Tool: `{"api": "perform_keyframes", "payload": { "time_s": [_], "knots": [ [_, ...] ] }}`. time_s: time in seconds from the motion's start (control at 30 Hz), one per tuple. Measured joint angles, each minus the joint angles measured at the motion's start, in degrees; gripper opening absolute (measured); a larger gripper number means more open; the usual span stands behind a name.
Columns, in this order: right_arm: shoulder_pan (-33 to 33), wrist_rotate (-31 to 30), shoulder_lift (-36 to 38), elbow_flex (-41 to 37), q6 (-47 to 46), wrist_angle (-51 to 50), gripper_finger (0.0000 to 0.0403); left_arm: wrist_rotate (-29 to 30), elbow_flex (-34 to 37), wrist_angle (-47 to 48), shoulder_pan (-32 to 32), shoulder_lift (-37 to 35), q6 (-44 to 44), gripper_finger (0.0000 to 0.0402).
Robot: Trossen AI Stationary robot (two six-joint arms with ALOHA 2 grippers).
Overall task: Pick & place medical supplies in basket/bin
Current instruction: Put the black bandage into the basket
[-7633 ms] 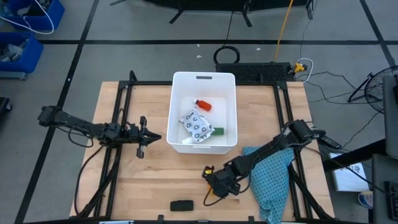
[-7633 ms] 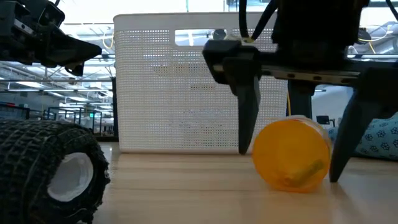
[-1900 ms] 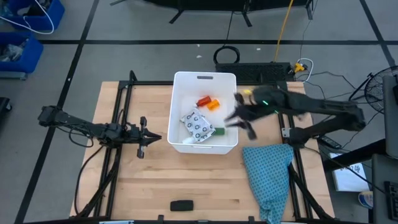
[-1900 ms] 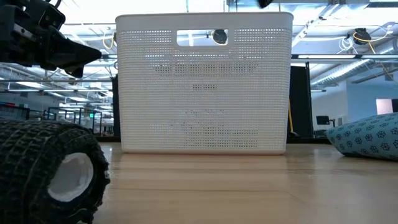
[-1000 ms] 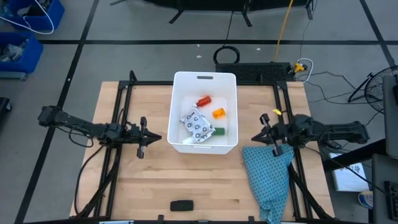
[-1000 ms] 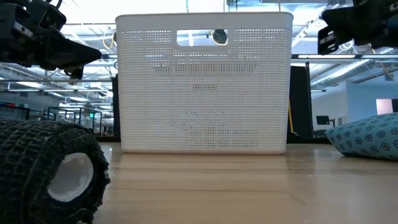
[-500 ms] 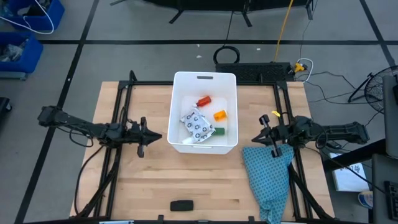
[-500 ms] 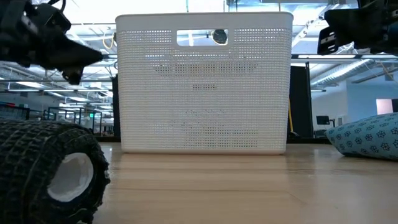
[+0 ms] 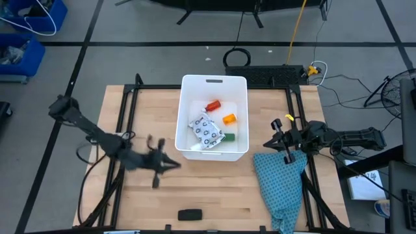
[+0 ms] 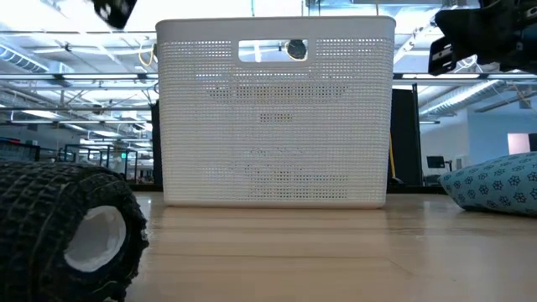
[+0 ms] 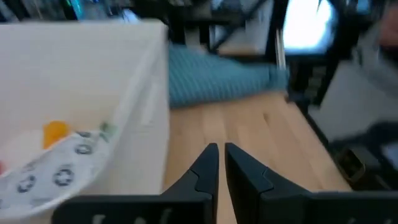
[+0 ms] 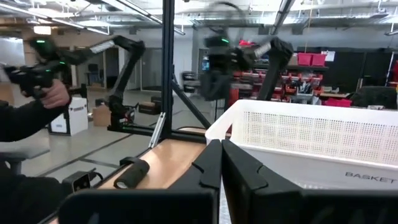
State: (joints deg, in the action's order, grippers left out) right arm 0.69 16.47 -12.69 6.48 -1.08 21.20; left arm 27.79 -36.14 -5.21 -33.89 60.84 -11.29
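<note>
The table (image 9: 195, 188) was pale, smooth wood with visible grain. The basket (image 10: 275, 117) was matt white plastic, finely perforated. A soft patterned cloth (image 9: 279, 185) lay at the table's right edge.

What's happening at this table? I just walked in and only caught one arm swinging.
Two robot arms are putting medical supplies into the white bin. The dotted packet, green oblong, orange vial and red-and-white bottle lie inside. A black oblong sits at the near table edge. The left tool, shut and empty, moves beside the bin; the right tool waits by the teal cloth.
</note>
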Motion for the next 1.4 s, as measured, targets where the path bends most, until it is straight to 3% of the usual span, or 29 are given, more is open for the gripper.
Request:
{"api": "perform_keyframes", "payload": {
  "time_s": [0.23,0.33,0.53,0.8,0.97,1.1,1.4],
  "knots": [
    [0.0,0.0,0.0,0.0,-1.3,-0.4,0.0004,3.3,-24.1,26.0,-6.4,19.7,-12.7,0.0031],
    [0.0,0.1,0.0,0.0,-1.3,-0.5,0.0004,-0.1,-32.3,35.7,-8.1,25.6,-19.3,0.0039],
    [0.0,0.1,0.0,0.0,-1.3,-0.5,0.0004,-6.5,-42.8,46.2,-10.4,35.4,-24.6,0.0128],
    [0.0,0.0,0.0,0.0,-1.3,-0.5,0.0004,-18.1,-45.9,46.1,-8.8,42.7,-32.6,0.0311],
    [0.0,0.0,-0.1,0.0,-1.3,-0.5,0.0004,-20.7,-45.8,43.3,-7.9,47.0,-32.2,0.0386],
    [0.0,-0.1,-0.1,-0.2,-1.3,0.0,0.0004,-21.2,-45.8,41.6,-7.1,49.8,-32.1,0.0397],
    [0.0,-1.6,-0.1,-1.3,-1.3,0.9,0.0004,-31.4,-45.8,36.3,-6.0,57.4,-28.4,0.0386]
  ]
}}
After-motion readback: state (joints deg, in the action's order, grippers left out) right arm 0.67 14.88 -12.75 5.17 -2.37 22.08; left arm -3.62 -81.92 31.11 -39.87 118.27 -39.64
